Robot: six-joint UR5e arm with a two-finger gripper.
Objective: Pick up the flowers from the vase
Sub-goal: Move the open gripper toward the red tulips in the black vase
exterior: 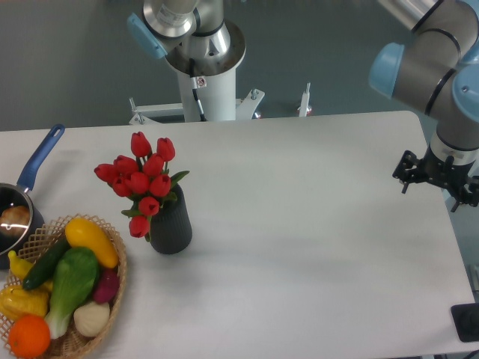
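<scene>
The flowers [142,179], a bunch of red tulip buds with green stems and leaves, stand in the vase [171,224], a dark grey ribbed cylinder on the left part of the white table. One bud hangs low against the vase's left side. My gripper [438,178] hangs at the far right of the table near its right edge, far from the flowers. It is seen from above as a black block under the grey and blue wrist. Its fingers show below the wrist, and it is open. Nothing shows in it.
A wicker basket [116,280] of colourful vegetables and fruit sits at the front left, close to the vase. A blue-handled metal saucepan [30,176] stands at the left edge. The arm's white base [206,75] rises behind the table's far edge. A black object [468,323] lies off the front right corner.
</scene>
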